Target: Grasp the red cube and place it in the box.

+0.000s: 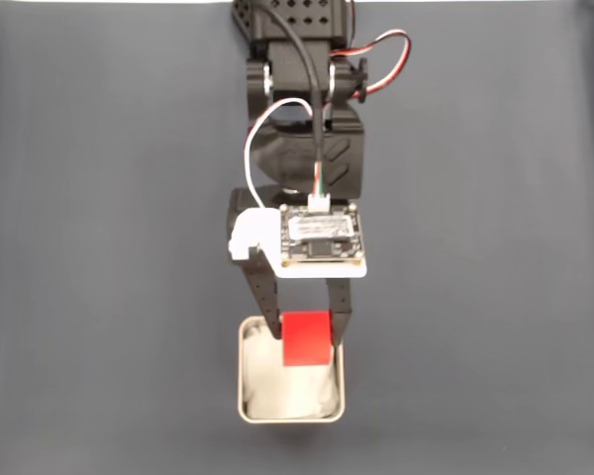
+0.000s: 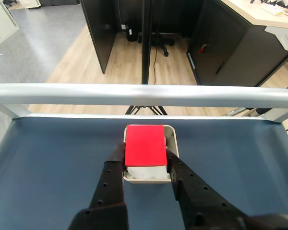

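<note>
In the fixed view we see the arm (image 1: 302, 119) reaching down from twelve o'clock toward six o'clock over a dark grey table (image 1: 99, 247). Its gripper (image 1: 306, 332) is pinching the red cube (image 1: 306, 338), one black finger pressed to each side. The cube sits over the box (image 1: 244, 381), toward that tin's one o'clock corner, and covers part of the rim at the twelve o'clock edge. White paper (image 1: 282, 391) lines the box and shows at seven o'clock of the cube. We cannot tell from this view whether the cube touches the paper or hangs just above it. A small circuit board (image 1: 320, 236) on a white plate rides the wrist, with a white wire looping up toward eleven o'clock.

In the wrist view the gripper (image 2: 145, 158) comes in from six o'clock, and we see its fingers (image 2: 113, 177) closed against the left and right faces of the cube (image 2: 144, 144). The box (image 2: 172, 143) lies under and behind the cube, its pale rim showing at three o'clock and the paper (image 2: 144, 172) at six o'clock. A silver rail (image 2: 62, 93) crosses the picture at twelve o'clock of the box, beyond the table edge
</note>
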`<state>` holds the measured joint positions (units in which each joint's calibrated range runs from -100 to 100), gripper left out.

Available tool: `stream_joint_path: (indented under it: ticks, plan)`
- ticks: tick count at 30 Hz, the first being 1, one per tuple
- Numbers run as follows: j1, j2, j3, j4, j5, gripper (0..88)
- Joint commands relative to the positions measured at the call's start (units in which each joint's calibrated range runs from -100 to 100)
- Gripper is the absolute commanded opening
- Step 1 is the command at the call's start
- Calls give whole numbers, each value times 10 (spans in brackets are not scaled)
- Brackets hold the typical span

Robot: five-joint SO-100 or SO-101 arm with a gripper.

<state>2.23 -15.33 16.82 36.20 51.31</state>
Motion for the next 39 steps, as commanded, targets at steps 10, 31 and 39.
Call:
stream_joint_path:
  ticks: [10, 31, 39]
  plan:
    - [13, 2, 15, -22, 4, 54]
    - [13, 48, 9, -54, 2, 57]
    - [16, 61, 9, -63, 4, 57]
